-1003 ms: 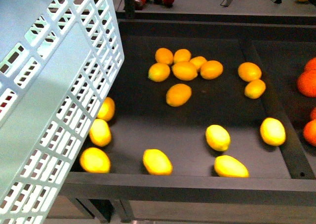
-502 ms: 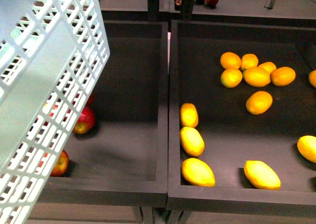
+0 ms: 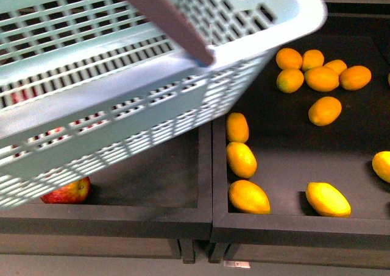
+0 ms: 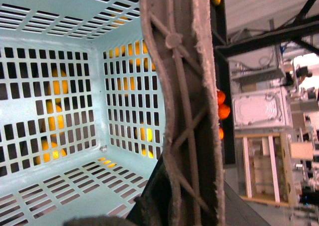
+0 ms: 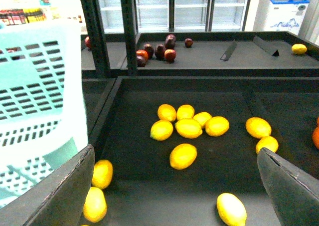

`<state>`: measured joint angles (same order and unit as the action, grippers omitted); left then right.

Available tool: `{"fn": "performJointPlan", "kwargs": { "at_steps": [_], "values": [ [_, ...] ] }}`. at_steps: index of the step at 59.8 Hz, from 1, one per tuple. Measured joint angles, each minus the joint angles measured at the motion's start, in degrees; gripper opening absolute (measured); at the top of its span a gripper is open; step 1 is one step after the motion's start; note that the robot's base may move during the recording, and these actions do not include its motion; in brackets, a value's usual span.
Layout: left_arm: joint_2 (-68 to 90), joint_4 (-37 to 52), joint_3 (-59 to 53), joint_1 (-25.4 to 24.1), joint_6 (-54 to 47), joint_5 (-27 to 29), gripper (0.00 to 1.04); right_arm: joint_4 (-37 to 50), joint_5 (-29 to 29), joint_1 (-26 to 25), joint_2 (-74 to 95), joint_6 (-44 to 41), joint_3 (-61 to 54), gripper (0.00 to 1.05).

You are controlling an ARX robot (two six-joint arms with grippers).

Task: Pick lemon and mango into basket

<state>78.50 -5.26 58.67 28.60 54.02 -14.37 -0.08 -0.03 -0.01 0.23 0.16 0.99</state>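
Over the dark trays, the basket has swung across.

Front view: basket cut off top & left, its handle blurred; it hides most of the left bin, incl. half a red apple. Yellow fruit clipped at right edge. Right tool: fingers clipped by frame. Left tool grips the basket's handle.
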Motion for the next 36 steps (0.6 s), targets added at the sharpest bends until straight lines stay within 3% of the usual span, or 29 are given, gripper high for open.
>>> {"fn": "performJointPlan", "kwargs": {
  "at_steps": [6, 16, 36],
  "values": [
    [4.87, 0.0, 1.57, 5.14, 0.07, 0.28, 0.05, 0.0, 0.02, 0.0, 0.0, 0.0, 0.0, 0.96],
    [7.82, 0.0, 3.58, 9.46, -0.94, 0.68, 0.05, 0.0, 0.02, 0.0, 0.0, 0.0, 0.0, 0.96],
    [8.09, 0.0, 4.42, 10.95, -2.38, 0.22, 0.05, 0.0, 0.02, 0.0, 0.0, 0.0, 0.0, 0.96]
  ]
}}
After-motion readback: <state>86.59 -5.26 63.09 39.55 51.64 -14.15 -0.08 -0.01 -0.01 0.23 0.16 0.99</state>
